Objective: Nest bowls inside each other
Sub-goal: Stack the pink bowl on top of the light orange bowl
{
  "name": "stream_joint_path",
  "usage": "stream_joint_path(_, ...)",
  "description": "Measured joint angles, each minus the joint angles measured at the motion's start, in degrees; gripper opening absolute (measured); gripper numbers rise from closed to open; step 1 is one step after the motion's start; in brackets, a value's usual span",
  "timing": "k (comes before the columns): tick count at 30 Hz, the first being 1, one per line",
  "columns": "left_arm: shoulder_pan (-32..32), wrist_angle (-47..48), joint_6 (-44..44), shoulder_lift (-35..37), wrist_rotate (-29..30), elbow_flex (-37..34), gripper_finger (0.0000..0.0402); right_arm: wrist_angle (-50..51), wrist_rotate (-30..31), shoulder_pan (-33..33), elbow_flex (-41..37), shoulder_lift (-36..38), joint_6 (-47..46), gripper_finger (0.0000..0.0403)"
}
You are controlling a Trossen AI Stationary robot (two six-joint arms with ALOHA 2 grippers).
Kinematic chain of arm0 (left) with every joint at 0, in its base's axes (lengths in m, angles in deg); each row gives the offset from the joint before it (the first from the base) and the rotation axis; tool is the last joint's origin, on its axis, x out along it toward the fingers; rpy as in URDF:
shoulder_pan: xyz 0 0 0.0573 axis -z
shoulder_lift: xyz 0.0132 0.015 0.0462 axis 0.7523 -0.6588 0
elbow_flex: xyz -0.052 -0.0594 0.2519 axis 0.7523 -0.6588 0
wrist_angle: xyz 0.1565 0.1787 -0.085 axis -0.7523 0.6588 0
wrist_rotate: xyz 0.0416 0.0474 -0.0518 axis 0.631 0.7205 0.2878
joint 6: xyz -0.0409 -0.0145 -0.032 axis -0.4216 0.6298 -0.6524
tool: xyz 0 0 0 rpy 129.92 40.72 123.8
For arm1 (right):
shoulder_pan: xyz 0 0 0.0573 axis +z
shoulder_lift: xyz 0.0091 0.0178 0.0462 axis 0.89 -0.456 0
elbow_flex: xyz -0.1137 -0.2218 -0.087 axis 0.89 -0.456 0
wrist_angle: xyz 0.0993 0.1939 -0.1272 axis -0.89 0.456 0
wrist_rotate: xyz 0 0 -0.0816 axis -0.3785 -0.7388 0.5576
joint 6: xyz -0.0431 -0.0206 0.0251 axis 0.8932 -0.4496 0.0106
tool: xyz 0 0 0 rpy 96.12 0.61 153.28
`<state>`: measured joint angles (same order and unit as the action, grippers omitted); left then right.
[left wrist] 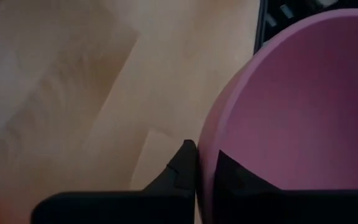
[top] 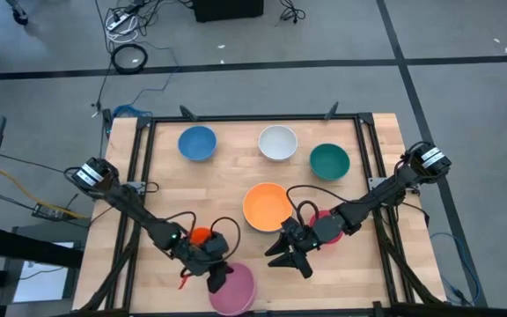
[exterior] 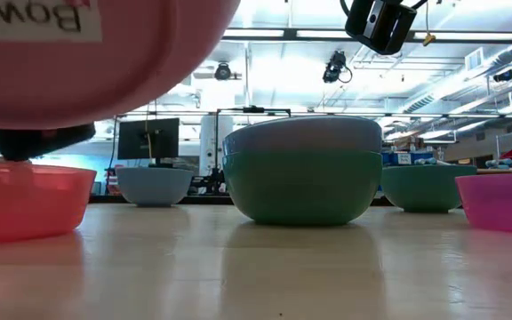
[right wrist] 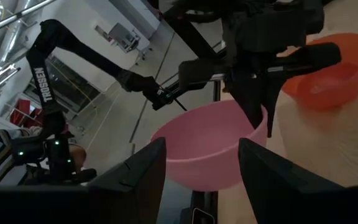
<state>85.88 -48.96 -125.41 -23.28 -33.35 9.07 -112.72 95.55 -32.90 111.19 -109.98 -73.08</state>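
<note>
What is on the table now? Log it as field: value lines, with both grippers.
left gripper: shut on the rim of the pale pink bowl, at the table's near edge
right gripper: open, empty, beside the orange bowl
far row: blue bowl, white bowl, teal bowl
under arms: red-orange bowl, magenta bowl
nested so far: cannot tell from above
</note>
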Motion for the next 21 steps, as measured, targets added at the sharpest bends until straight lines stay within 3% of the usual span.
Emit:
stream_joint_path(13, -4.2, 30.6, 14.5, 0.0, 2.3, 17.0, 0.0019, 0.0, -0.4, 0.3, 0.0, 0.0, 1.0, 0.0191)
stream_joint_path(21, -7.8, 46.5, 22.7, 0.1, 8.0, 24.5, 0.0019, 0.8, 6.3, 2.3, 0.0, 4.0, 9.4, 0.0191)
